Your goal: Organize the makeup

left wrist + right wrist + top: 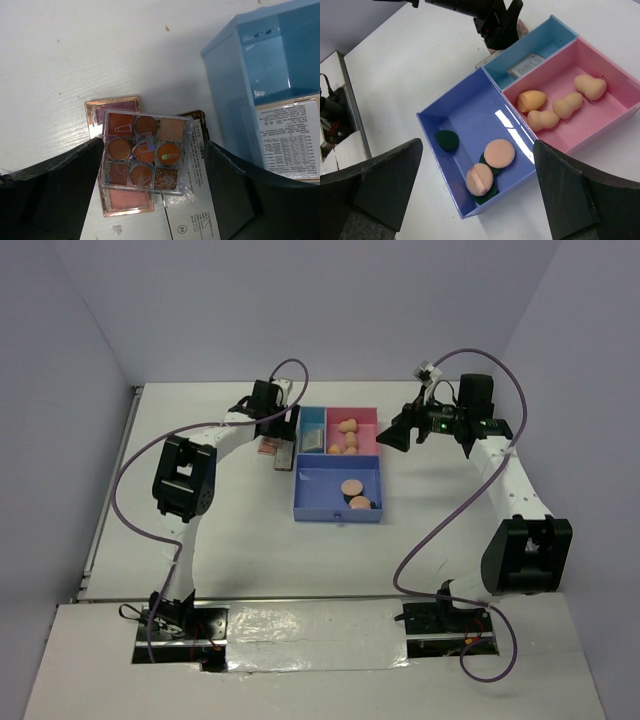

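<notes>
"On the tabletop (250, 550), left of the tray (338, 516), what sits under the left hand (150, 192)?"

"Stacked palettes (145, 150), a clear-lidded one atop a pink one. Hand wide, fingers (50, 195) either side, gripping nothing."

"Right hand (477, 190)?"

"Wide as well, empty, above the tray. Peach puffs (499, 152) and green discs (447, 140) lie in the purple compartment (465, 115), four sponges (542, 120) in the pink compartment (600, 105), one label-up palette (526, 65) in the light blue compartment (550, 42)."

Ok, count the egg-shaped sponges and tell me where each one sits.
4, all in the pink bin: an orange sponge near the blue bin, then three peach sponges in a row along the bin's length. None look hidden.
</notes>
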Controlling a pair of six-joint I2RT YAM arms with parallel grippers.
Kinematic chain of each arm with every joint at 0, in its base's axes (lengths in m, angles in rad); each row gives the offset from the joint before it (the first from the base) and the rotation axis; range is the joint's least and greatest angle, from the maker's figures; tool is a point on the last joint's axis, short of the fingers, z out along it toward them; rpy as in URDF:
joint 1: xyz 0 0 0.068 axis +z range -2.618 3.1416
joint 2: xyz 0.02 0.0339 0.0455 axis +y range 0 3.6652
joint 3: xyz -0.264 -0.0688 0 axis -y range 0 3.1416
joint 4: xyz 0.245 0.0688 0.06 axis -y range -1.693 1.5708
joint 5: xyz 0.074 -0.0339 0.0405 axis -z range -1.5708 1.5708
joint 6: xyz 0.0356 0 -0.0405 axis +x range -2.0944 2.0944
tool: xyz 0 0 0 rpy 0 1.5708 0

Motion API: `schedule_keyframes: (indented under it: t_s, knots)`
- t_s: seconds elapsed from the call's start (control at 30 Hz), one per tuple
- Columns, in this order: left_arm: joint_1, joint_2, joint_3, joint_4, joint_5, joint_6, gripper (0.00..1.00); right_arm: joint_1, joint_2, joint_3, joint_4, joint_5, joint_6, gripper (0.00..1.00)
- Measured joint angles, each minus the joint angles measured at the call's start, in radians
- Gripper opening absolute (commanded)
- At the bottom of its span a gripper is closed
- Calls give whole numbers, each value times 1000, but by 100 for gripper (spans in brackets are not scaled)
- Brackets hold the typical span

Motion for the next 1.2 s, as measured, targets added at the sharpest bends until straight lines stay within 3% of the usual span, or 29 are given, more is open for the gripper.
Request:
schedule_keyframes:
  t_s: [0.63, 0.77, 0.93, 1.07, 1.2]
  knots:
    - [-4, 48, 45, -16, -68, 24, 93, -4, 0, -29, 13, -2, 4, 99]
    - [-4, 53, 59, -30, -70, 27, 89, -4, 0, -29, 14, -3, 4, 99]
    - [-4, 53, 59, -31, -69, 34, 73, -4, -1, -34, 16, -3, 4, 99]
    - [-4, 51, 51, -21, -70, 43, 49, -4, -1, -40, 16, -3, 4, 99]
    - [-4, 23, 5, 8, -78, 44, 34, -4, -5, -42, 17, -3, 3, 99]
